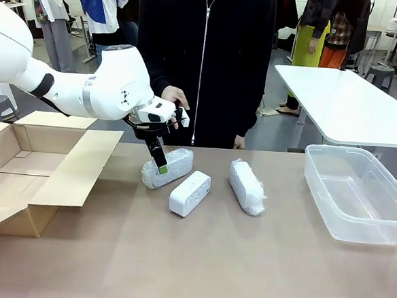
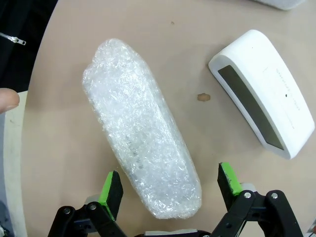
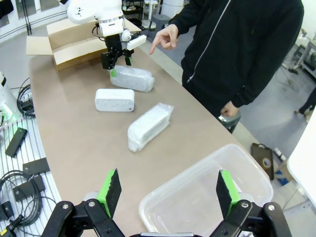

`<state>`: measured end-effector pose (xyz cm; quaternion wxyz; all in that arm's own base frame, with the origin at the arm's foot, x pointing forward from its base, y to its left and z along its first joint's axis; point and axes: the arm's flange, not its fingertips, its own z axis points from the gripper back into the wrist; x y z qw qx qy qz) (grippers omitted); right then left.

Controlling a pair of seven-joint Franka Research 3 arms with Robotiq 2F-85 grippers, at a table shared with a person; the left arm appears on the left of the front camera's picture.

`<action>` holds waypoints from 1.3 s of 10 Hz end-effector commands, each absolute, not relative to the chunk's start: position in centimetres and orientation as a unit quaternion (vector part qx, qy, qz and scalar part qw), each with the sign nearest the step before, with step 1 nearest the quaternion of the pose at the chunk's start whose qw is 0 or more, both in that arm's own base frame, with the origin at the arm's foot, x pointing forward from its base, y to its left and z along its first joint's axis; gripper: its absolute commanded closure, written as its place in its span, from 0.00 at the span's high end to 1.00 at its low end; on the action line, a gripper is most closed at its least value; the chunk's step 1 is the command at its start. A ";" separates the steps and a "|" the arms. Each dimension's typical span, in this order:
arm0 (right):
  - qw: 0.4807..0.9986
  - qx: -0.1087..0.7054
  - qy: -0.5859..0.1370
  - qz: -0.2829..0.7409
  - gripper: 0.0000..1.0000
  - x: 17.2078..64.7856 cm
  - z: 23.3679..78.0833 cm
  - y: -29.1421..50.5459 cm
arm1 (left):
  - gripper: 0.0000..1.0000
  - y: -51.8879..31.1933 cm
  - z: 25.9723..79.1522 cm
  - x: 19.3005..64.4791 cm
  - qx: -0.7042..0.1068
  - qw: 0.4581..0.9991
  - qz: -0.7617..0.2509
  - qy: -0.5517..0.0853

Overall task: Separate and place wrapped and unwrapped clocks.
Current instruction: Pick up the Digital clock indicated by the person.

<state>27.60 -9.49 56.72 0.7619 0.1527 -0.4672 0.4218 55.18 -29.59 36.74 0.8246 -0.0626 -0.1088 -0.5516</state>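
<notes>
Clock [image 1: 177, 162], bubble-wrapped, partly hidden behind spread left end effector [image 1: 160, 165]

Below me, the whitish oblong bundle of bubble wrap [image 2: 143, 143] looks crinkled, bumpy and glistening. The bare white plastic clock with rounded corners [image 2: 264, 91] is smooth, faintly satin. I see a matt tan tabletop [image 2: 64, 148], a glossy clear plastic tub [image 1: 341, 150] and a dull brown cardboard box [image 1: 74, 167].

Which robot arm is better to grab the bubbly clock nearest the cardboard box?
Left. The left gripper is open around the end of that wrapped clock. The right gripper hangs open by the clear tub, farther away.
</notes>
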 end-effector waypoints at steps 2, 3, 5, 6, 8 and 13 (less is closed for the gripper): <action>0.756 0.159 -0.470 0.427 1.00 27.9 56.6 -9.5 | 1.00 -30.1 36.5 56.1 -0.039 0.815 -0.566 -0.121; 0.756 0.159 -0.470 0.427 1.00 27.9 56.6 -9.5 | 1.00 -30.2 36.5 56.3 -0.026 0.815 -0.565 -0.128; 0.756 0.159 -0.470 0.427 1.00 27.9 56.6 -9.5 | 1.00 -30.5 36.0 56.5 0.014 0.820 -0.555 -0.138; 0.756 0.159 -0.470 0.427 1.00 27.9 56.6 -9.5 | 1.00 -30.9 35.6 56.4 0.002 0.823 -0.553 -0.131; 0.756 0.159 -0.470 0.427 1.00 27.9 56.6 -9.5 | 1.00 -31.1 34.8 56.4 -0.004 0.823 -0.555 -0.125; 0.756 0.159 -0.470 0.427 1.00 27.9 56.6 -9.5 | 1.00 -31.4 33.5 56.5 -0.015 0.821 -0.559 -0.118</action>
